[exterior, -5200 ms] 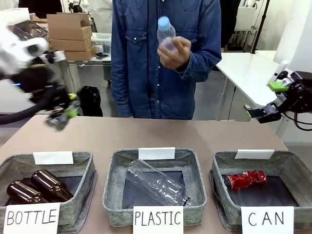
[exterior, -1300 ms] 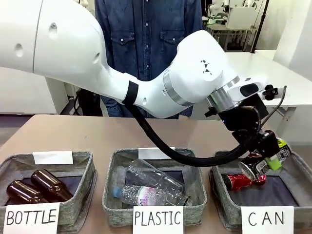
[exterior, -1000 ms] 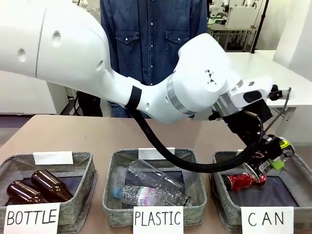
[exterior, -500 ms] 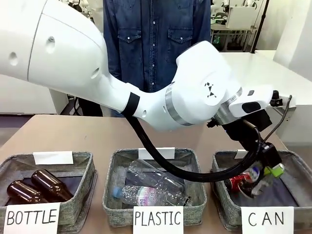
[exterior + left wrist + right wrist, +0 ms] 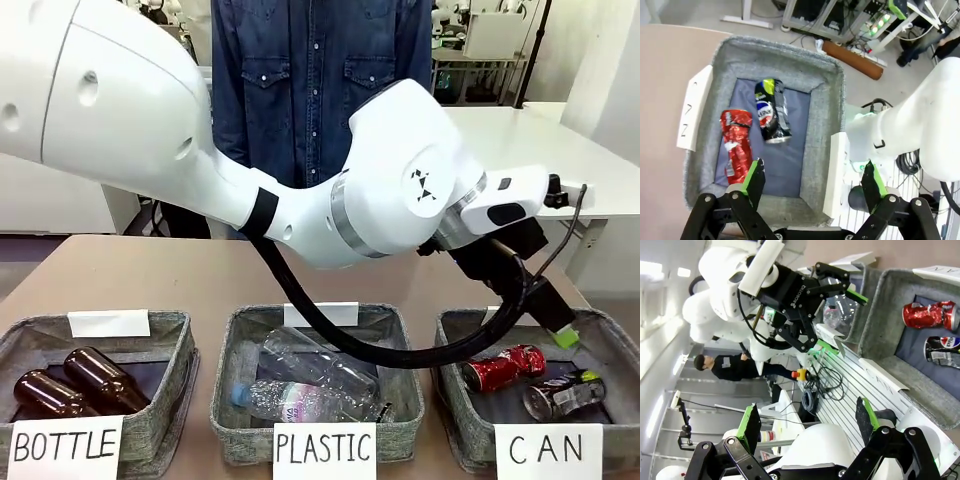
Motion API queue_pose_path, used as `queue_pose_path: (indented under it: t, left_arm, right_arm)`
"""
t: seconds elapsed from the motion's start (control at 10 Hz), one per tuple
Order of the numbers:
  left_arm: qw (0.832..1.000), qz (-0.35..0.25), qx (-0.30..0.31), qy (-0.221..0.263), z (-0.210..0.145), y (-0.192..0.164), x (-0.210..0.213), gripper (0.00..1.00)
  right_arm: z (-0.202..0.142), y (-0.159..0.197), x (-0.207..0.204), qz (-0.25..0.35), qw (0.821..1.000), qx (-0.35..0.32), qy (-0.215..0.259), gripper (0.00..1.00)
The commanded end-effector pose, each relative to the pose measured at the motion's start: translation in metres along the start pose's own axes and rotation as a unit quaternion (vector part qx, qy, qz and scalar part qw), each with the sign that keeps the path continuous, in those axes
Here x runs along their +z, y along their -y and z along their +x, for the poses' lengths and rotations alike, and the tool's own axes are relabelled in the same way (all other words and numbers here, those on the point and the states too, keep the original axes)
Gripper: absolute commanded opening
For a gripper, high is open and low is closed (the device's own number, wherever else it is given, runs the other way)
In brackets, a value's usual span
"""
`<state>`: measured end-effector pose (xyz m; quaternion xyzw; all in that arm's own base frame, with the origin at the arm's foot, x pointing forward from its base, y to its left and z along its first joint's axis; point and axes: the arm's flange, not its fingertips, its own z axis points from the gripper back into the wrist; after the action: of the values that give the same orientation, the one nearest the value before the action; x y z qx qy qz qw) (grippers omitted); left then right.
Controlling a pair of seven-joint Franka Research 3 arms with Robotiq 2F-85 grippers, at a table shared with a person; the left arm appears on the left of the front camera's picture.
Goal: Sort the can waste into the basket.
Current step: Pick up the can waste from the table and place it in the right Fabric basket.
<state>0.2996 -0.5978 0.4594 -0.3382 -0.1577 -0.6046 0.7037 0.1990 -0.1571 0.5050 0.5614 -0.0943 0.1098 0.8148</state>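
Lying in the basket (image 5: 598, 336) now, dark can (image 5: 563, 394); left fingers (image 5: 756, 176) apparently spread, empty.

Front view: left arm (image 5: 400, 200) hides the CAN basket's (image 5: 600, 335) far-left rim; brown bottle (image 5: 40, 395) partly behind the BOTTLE sign (image 5: 65, 448).

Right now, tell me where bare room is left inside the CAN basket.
In the grey fabric CAN basket, the dark floor is bare between the blue-black dented can and the far wall. The far left is taken: the red crushed can lies there.
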Motion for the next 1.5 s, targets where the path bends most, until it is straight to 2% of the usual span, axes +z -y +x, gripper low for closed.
queue_pose_path:
  t: [0.0, 0.2, 0.3, 0.5, 0.6, 0.7, 0.8, 0.9, 1.0, 1.1, 1.2, 1.3, 1.4]
  left_arm:
    - [1.000, 0.010, 0.022, 0.001, -0.007, -0.003, 0.010, 1.00]
    - [0.997, -0.002, 0.073, 0.005, -0.017, -0.015, 0.038, 1.00]
    - [0.995, 0.000, 0.104, 0.005, -0.031, -0.023, 0.065, 1.00]
    - [0.981, 0.002, 0.192, 0.039, -0.083, -0.031, 0.146, 1.00]
    - [0.966, -0.001, 0.245, 0.080, -0.116, -0.027, 0.186, 1.00]
    - [0.947, 0.002, 0.297, 0.127, -0.151, -0.020, 0.222, 1.00]
    - [0.917, -0.025, 0.351, 0.189, -0.193, -0.010, 0.263, 1.00]
    - [0.878, -0.032, 0.409, 0.248, -0.232, -0.004, 0.294, 1.00]
    - [0.841, -0.037, 0.458, 0.286, -0.274, 0.003, 0.323, 1.00]
    - [0.806, -0.090, 0.502, 0.300, -0.317, 0.010, 0.348, 1.00]
    - [0.779, -0.147, 0.536, 0.289, -0.362, 0.018, 0.368, 1.00]
    - [0.766, -0.197, 0.529, 0.309, -0.394, 0.025, 0.383, 1.00]
    - [0.736, -0.217, 0.536, 0.352, -0.420, 0.026, 0.393, 1.00]
  right_arm:
    - [0.002, -0.002, 0.003, -0.002, 1.000, -0.003, 0.007, 1.00]
    - [0.002, -0.002, 0.003, -0.002, 1.000, -0.003, 0.007, 1.00]
    - [0.000, 0.000, 0.000, 0.000, 1.000, 0.000, 0.000, 1.00]
    - [0.049, -0.026, -0.050, -0.047, 0.998, 0.020, -0.025, 1.00]
    - [0.077, -0.034, -0.081, -0.046, 0.997, 0.034, -0.053, 1.00]
    - [0.102, -0.041, -0.112, -0.037, 0.996, 0.035, -0.071, 1.00]
    - [0.123, -0.050, -0.141, 0.003, 0.996, 0.030, -0.085, 1.00]
    - [0.134, -0.060, -0.159, 0.046, 0.996, 0.019, -0.080, 1.00]
    - [0.143, -0.068, -0.171, 0.082, 0.993, 0.004, -0.079, 1.00]
    - [0.151, -0.071, -0.178, 0.126, 0.989, -0.027, -0.066, 1.00]
    - [0.162, -0.067, -0.181, 0.154, 0.984, -0.089, -0.015, 1.00]
    - [0.167, -0.060, -0.184, 0.127, 0.982, -0.133, 0.039, 1.00]
    - [0.166, -0.050, -0.187, 0.084, 0.985, -0.136, 0.062, 1.00]
